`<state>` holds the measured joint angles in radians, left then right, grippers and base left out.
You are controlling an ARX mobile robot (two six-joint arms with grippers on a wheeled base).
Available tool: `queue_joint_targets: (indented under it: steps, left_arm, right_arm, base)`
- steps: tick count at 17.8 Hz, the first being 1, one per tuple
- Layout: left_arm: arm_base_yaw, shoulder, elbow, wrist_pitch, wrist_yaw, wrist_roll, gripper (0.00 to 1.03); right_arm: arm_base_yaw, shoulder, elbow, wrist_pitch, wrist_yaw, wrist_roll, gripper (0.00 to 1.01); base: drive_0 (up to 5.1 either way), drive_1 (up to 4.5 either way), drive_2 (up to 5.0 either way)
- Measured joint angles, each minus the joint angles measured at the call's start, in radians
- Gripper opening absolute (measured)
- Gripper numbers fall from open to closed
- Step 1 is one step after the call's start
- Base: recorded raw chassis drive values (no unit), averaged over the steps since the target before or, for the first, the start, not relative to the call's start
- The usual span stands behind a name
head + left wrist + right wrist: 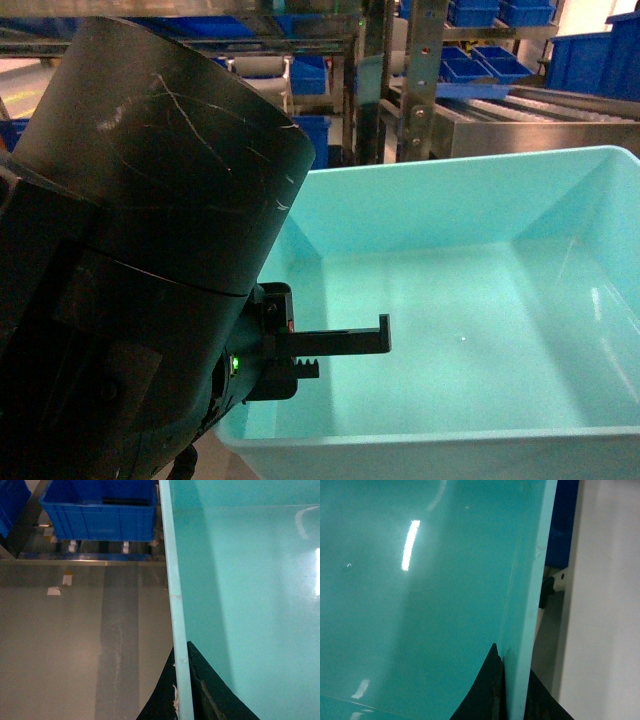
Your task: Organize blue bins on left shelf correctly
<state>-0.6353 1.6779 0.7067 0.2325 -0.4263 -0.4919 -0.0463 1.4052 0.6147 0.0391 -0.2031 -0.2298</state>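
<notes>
Arm housing fills the left of my head view, hiding much of the left shelf (420, 90) behind. Both wrist views show dark jaws straddling a wall of the turquoise bin (470, 300): left gripper (182, 690) clamps its left rim, right gripper (507, 690) its right rim. Bare floor (75, 645) lies open beside it. I see nothing inside the bin. A dark blue crate (100, 510) sits beyond.

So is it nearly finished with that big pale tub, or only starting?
Midway, it seems. The turquoise tub is already lifted: floor shows below its rim in the left wrist view. Both grippers, left and right, pinch opposite walls. The steel shelf with dark blue crates lies ahead, so placing it remains.
</notes>
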Motion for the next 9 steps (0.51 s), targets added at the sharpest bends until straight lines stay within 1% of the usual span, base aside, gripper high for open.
queue_joint_targets:
  steps: [9]
  left_arm:
    - [0.002,0.000,0.000,0.002,0.000,0.000,0.02]
  right_arm:
    - [0.000,0.000,0.000,0.006,0.000,0.000,0.02]
  base:
    - [-4.7,3.69,1.1]
